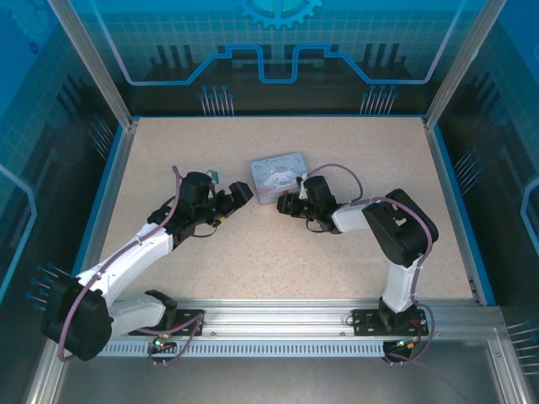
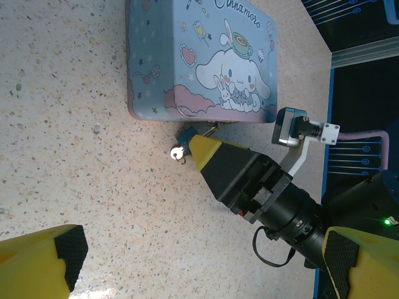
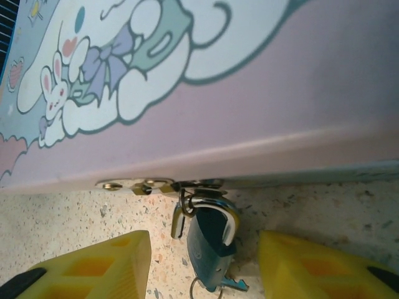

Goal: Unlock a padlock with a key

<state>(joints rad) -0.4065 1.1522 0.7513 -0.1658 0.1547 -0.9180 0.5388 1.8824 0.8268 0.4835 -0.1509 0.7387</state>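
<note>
Speckled beige table (image 1: 168, 151) inside a blue-walled enclosure; lighting adequate.

Right gripper (image 3: 203, 240): jaws partly open, one yellow finger on each side of the padlock (image 3: 208, 256). No contact with the lock body can be made out, and nothing is gripped.

Padlock: dark bluish body hanging just beside the front wall of the lavender cartoon tin (image 3: 262, 118). Its silvery shackle (image 3: 215, 208) passes through the tin's small brass hasp (image 3: 140, 185).

Key (image 3: 229, 284): a small dark piece with a thin wire ring (image 3: 196, 290) projects from the lower end of the lock body. It appears seated in the keyway. It looks to have been turned, as the shackle is open.

Left gripper (image 1: 242, 194): jaws wide apart, empty, standing near the tin's left corner and facing the lock, apart from it.

Assessment:
- Insertion of the key looks done.
- Unlocking looks done: the shackle is open, with one leg free of the body, and remains through the hasp, though the view is too close to be certain.
- Outstanding: steady the body and free the open shackle from the hasp.
- Risk: the lock hangs loose and may swing when touched.
</note>
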